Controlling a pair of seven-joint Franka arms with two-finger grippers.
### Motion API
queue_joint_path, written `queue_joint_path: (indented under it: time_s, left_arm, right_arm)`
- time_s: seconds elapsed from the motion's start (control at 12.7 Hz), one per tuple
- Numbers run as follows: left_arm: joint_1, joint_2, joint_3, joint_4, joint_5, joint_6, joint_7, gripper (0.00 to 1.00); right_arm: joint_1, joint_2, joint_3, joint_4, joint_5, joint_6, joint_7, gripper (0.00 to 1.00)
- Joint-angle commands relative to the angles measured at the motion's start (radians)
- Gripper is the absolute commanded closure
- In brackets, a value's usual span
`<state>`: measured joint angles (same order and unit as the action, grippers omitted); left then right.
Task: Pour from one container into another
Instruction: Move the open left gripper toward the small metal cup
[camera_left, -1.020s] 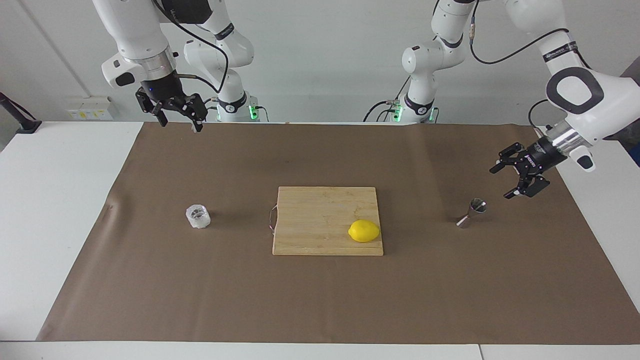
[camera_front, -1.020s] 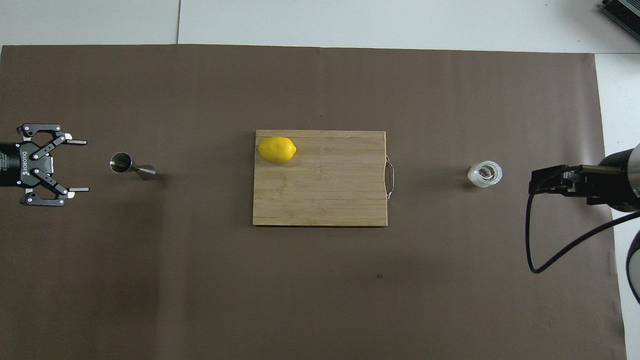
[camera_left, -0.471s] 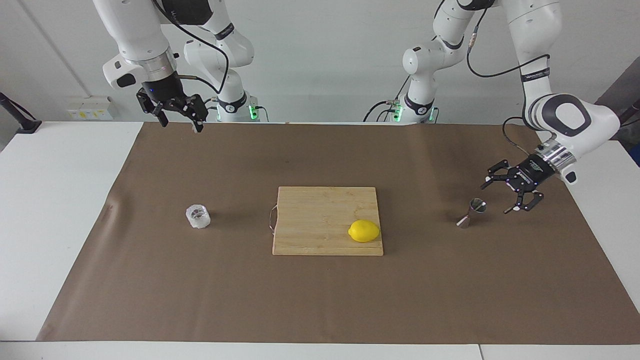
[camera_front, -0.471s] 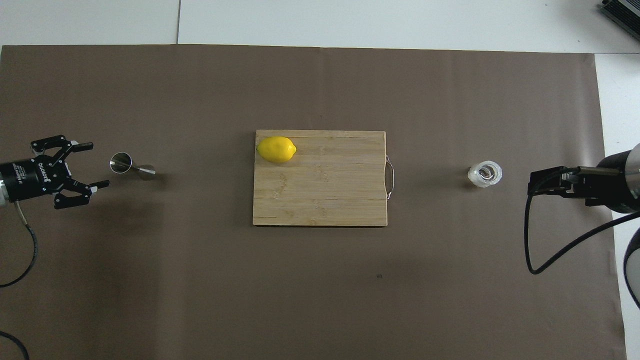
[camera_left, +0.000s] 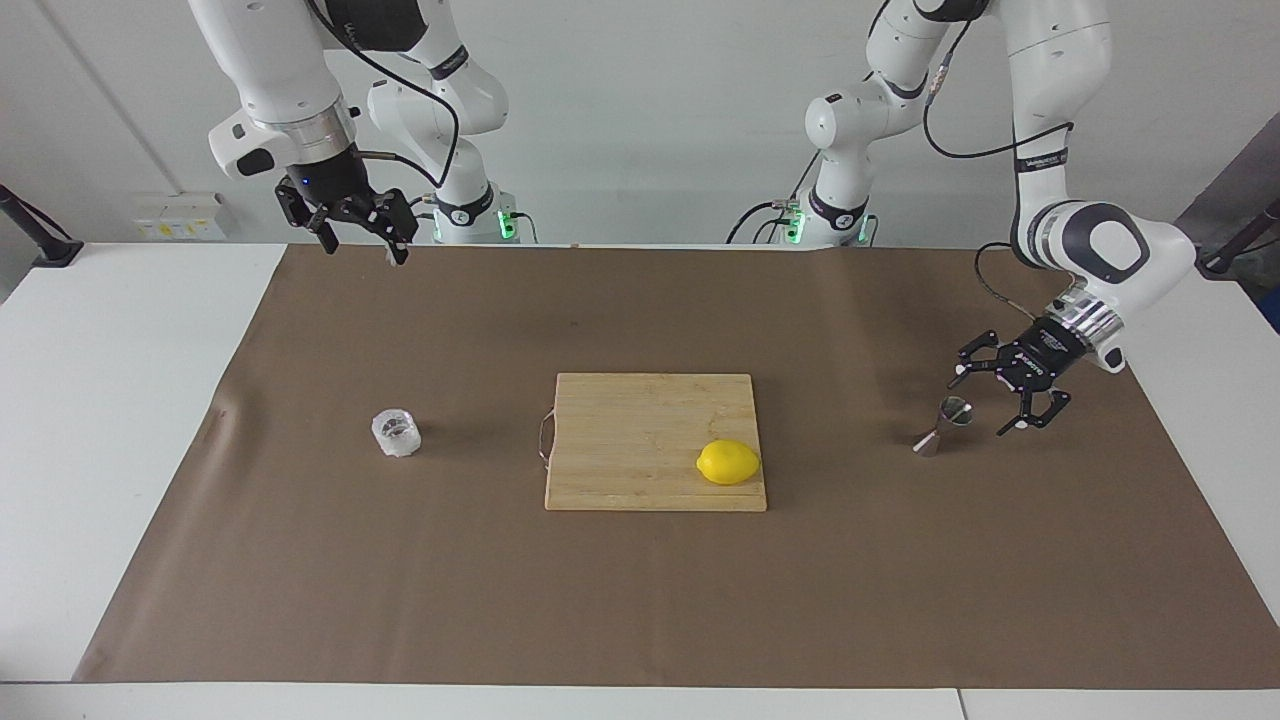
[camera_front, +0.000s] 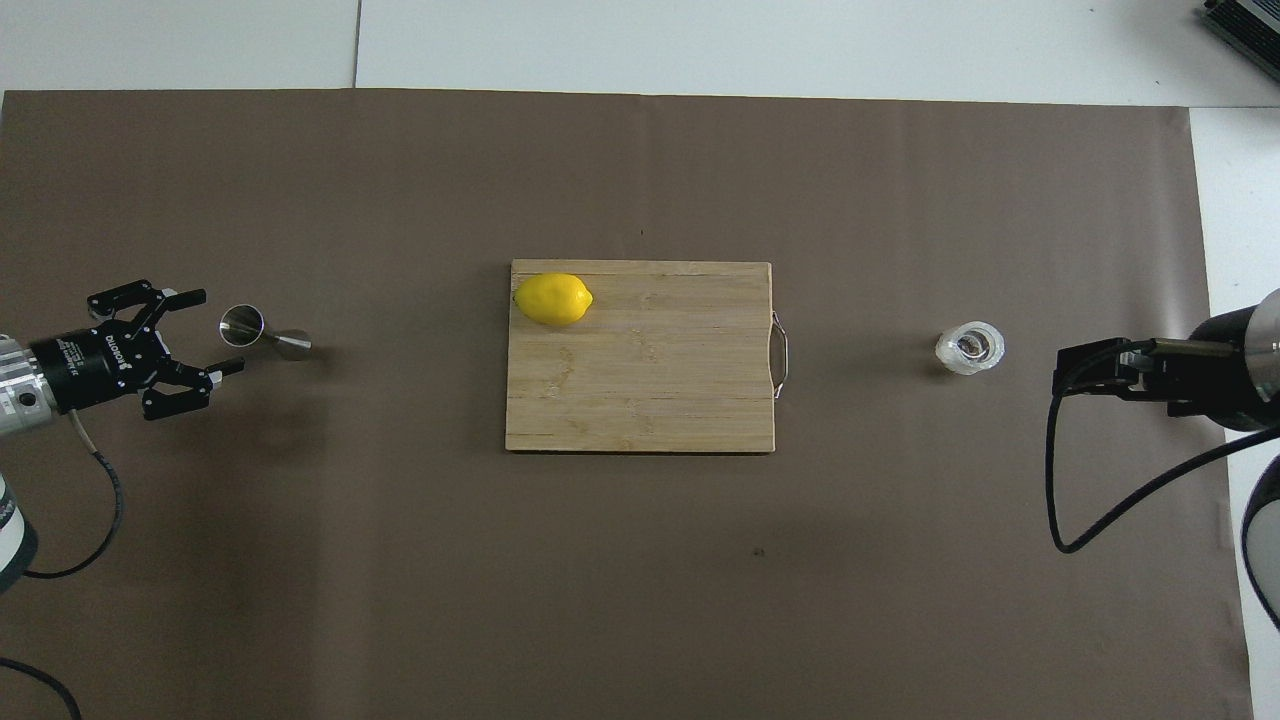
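a desk (camera_left: 120, 400) covered by a brown paper sheet (camera_left: 640, 600), with two arms at one long edge. at the centre lies a wooden cutting board (camera_left: 640, 420), its wire handle toward the right arm's end; a yellow lemon (camera_left: 728, 462) rests on the board's corner that is farther from the robots and toward the left arm's end. the clear faceted glass tumbler (camera_left: 396, 433) stands upright on the paper toward the right arm's end, well apart from the board. the steel hourglass jigger (camera_left: 942, 425) stands on the paper toward the left arm's end, also well apart from the board. the left pincer (camera_left: 985, 405) is low, just beside the jigger on the side away from the board, its fingers spread wide and pointed at the jigger's upper cup; it grasps nothing and is not seen to touch the jigger. the right pincer (camera_left: 360, 248) hangs high over the paper near the right arm's end, about midway between the long edges, released and empty, well apart from the tumbler. in the overhead view the same layout appears: jigger (camera_front: 262, 334), left pincer (camera_front: 216, 333), lemon (camera_front: 553, 298), board (camera_front: 640, 380), tumbler (camera_front: 969, 347).
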<state>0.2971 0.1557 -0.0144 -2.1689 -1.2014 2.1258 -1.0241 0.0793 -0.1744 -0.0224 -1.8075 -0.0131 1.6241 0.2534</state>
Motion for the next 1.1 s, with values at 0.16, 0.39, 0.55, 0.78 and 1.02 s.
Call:
queue_joint_path:
  time_s: [0.16, 0.39, 0.55, 0.78, 1.02]
  left_arm:
    - [-0.059, -0.004, 0.005, -0.034, -0.063, 0.065, 0.047, 0.0]
    - [-0.059, -0.002, 0.005, -0.045, -0.069, 0.077, 0.048, 0.0]
    - [-0.058, -0.001, 0.005, -0.043, -0.069, 0.08, 0.048, 0.0]
    - [-0.053, -0.002, 0.005, -0.045, -0.07, 0.077, 0.05, 0.0]
    - [-0.049, -0.002, 0.005, -0.043, -0.079, 0.074, 0.052, 0.0]
  right_arm:
    - [0.007, -0.034, -0.002, -0.044, 0.013, 0.033, 0.023, 0.0]
    - [0.007, -0.034, -0.002, -0.044, 0.013, 0.033, 0.023, 0.0]
    - [0.007, -0.034, -0.002, -0.044, 0.013, 0.034, 0.023, 0.0]
    - [0.005, -0.034, -0.002, -0.044, 0.013, 0.037, 0.023, 0.0]
    - [0.005, -0.036, -0.002, -0.046, 0.013, 0.037, 0.023, 0.0]
